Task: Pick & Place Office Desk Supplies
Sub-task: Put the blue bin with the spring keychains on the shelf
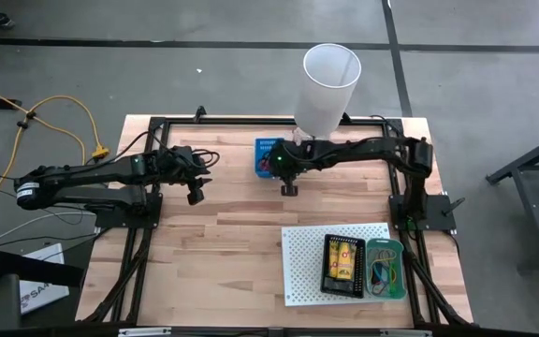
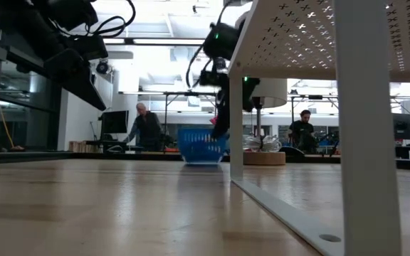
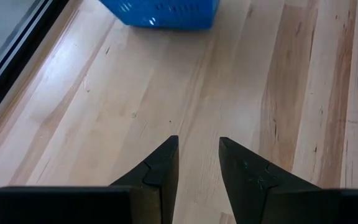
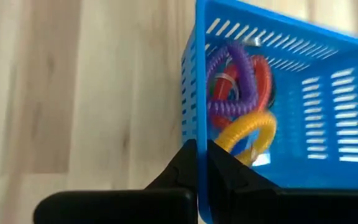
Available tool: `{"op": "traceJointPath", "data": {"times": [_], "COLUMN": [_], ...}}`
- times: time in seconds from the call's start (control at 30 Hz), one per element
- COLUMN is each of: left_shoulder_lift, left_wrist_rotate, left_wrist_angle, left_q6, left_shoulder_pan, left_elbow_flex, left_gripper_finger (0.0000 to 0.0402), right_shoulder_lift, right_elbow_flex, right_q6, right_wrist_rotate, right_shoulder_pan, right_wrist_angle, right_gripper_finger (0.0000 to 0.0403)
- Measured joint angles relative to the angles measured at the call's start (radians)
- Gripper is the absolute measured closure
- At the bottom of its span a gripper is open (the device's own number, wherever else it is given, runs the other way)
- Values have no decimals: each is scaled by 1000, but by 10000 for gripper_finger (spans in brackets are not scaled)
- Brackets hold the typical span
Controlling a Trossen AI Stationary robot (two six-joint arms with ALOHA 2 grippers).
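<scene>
High view: wooden table (image 1: 223, 243) with a black frame along its edges. White perforated board (image 1: 302, 262) lies at the near right of the table, carrying a black tray (image 1: 328, 270) of yellow-and-red packs (image 1: 343, 259) and, beside it, a green tray (image 1: 385, 245) of thin rubber bands (image 1: 383, 273). Tall white lamp (image 1: 327, 89) stands at the far edge. Left arm waits over the left part of the table, left gripper (image 3: 197, 163) above bare wood, its fingers parted with a narrow gap and nothing between them. Right arm reaches from the right side toward the far middle; right gripper (image 4: 199, 163) is clenched tight, its tips pinching the wall of a small blue basket (image 4: 328, 124). Basket holds coiled loops: purple (image 4: 238, 81), red (image 4: 263, 74), yellow (image 4: 247, 134).
</scene>
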Motion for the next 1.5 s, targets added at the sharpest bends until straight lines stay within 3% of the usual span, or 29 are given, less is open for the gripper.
{"op": "traceJointPath", "data": {"times": [0.8, 1.33, 1.5], "left_shoulder_lift": [1, 1, 1], "left_wrist_rotate": [0, 0, 0], "left_wrist_angle": [1, 4, 6], "left_q6": [0, 0, 5], "left_shoulder_pan": [-1, -1, -1], "left_elbow_flex": [0, 0, 0], "left_gripper_finger": [293, 293, 293], "right_shoulder_lift": [-322, -369, -368], "right_elbow_flex": [1, 18, 90], "right_q6": [209, 326, 373], "right_wrist_rotate": [184, 217, 311], "right_shoulder_pan": [279, 435, 508], "right_wrist_angle": [-207, -321, -423], "right_gripper_finger": [400, 400, 400]}}
